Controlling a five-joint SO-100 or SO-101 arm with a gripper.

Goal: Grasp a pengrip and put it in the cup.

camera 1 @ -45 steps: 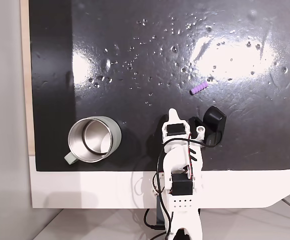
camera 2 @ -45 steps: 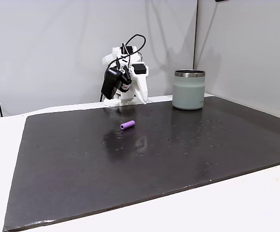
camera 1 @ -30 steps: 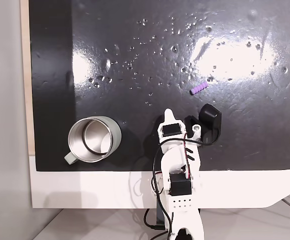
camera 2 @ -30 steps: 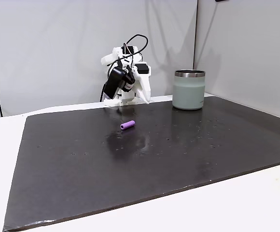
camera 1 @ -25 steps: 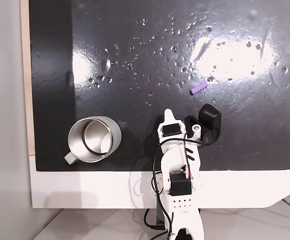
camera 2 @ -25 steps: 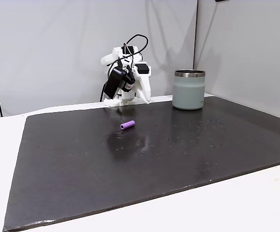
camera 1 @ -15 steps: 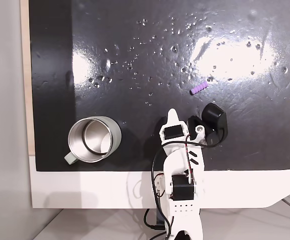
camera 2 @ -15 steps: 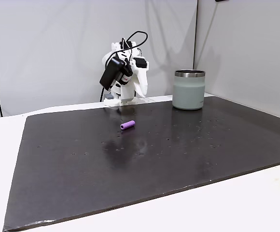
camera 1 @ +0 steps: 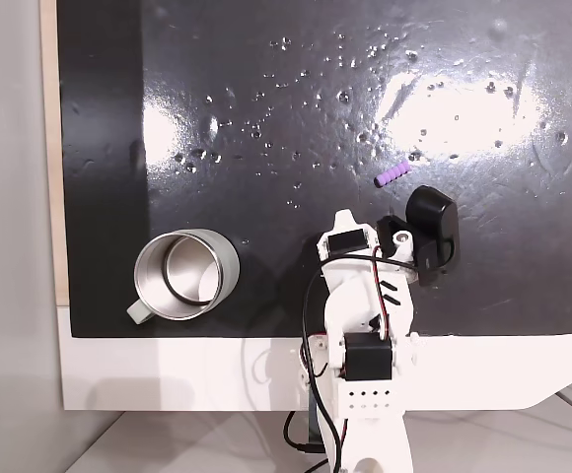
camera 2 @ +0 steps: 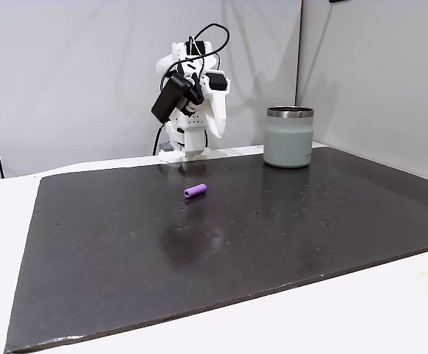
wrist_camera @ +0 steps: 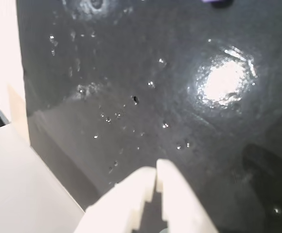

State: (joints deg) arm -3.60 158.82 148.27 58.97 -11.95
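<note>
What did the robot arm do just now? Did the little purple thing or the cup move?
The arm rose from its folded crouch about straight up, no nearer the pengrip, as the side fixed view shows. The gripper is shut and holds nothing; it took hold of nothing and let go of nothing. The pengrip stayed on the black mat, and the cup stayed where it was.

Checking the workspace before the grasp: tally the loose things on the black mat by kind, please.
pengrip: 1
cup: 1
Total: 2
</note>
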